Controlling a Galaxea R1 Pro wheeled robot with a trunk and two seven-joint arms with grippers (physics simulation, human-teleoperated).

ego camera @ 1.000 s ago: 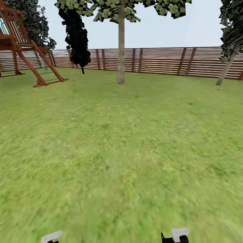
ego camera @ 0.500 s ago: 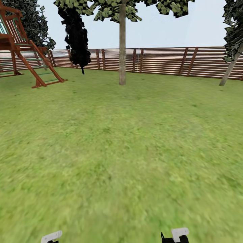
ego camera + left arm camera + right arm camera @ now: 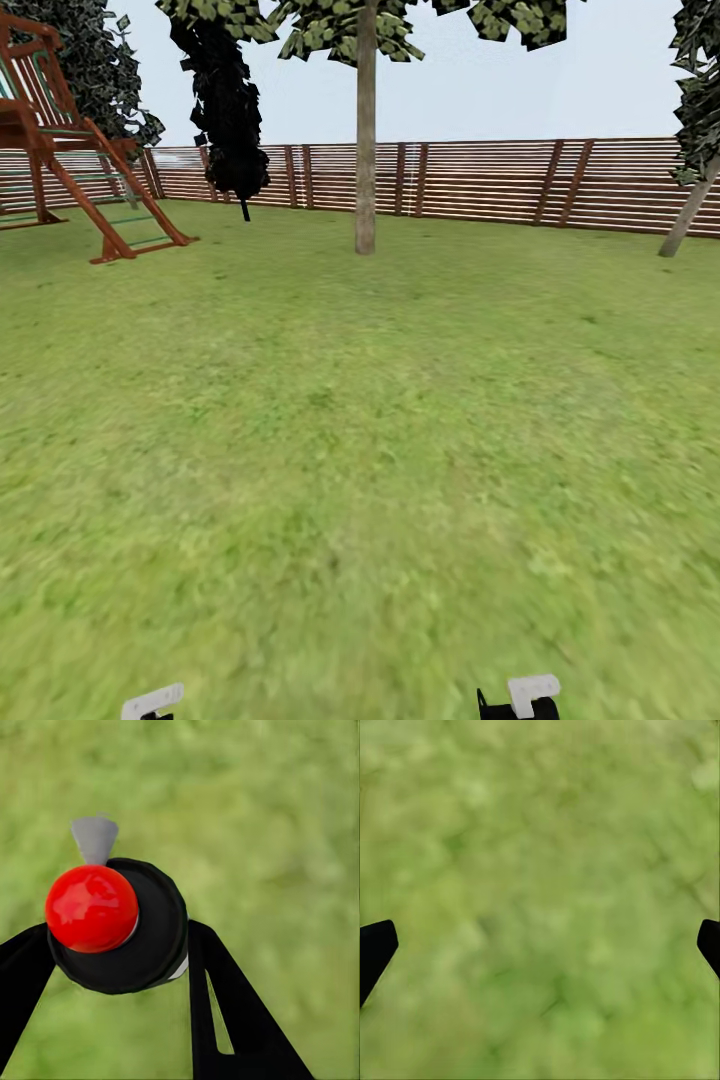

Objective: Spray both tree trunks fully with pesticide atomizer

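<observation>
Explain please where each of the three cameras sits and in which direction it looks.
Head view: high on the robot, facing forward over lawn toward a tree trunk and fence; gripper tips low.
Left wrist view: looks down at grass past the left gripper clamping the pesticide atomizer.
Right wrist view: looks down at grass; right gripper open.
All share grass.

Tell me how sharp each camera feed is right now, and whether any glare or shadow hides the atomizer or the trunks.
Head view: fence and middle tree trunk crisp, near lawn smeared, light flat, no cast shadows. Left wrist view: pesticide atomizer sharp between the left gripper fingers, small highlights on its red top, grass behind blurred. Right wrist view: soft, blurred grass, dark fingertips of the right gripper at the picture's edges.
</observation>
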